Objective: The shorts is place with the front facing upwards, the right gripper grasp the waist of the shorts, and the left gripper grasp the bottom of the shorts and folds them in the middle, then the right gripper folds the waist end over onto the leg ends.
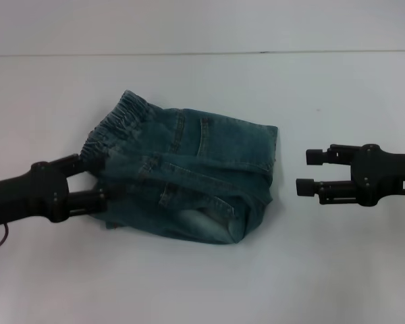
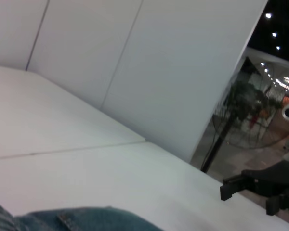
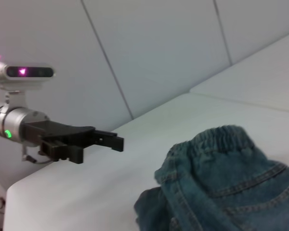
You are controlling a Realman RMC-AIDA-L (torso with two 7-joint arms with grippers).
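Note:
The blue denim shorts [image 1: 189,179] lie folded in a bundle at the table's middle, elastic waistband [image 1: 118,121] at the back left. My left gripper [image 1: 93,180] sits at the bundle's left edge, open, with its fingertips in the air above the fabric below the waistband. My right gripper [image 1: 309,172] hovers open to the right of the shorts, a short gap away, holding nothing. The right wrist view shows the shorts [image 3: 226,178] with the left gripper [image 3: 108,140] beyond them. In the left wrist view a strip of denim [image 2: 82,219] shows, with the right gripper [image 2: 250,187] farther off.
The white table [image 1: 202,283] spreads all around the shorts, with a seam [image 1: 202,52] along the back. White wall panels [image 3: 149,53] stand behind the table. A standing fan [image 2: 245,120] is far off past the table's edge.

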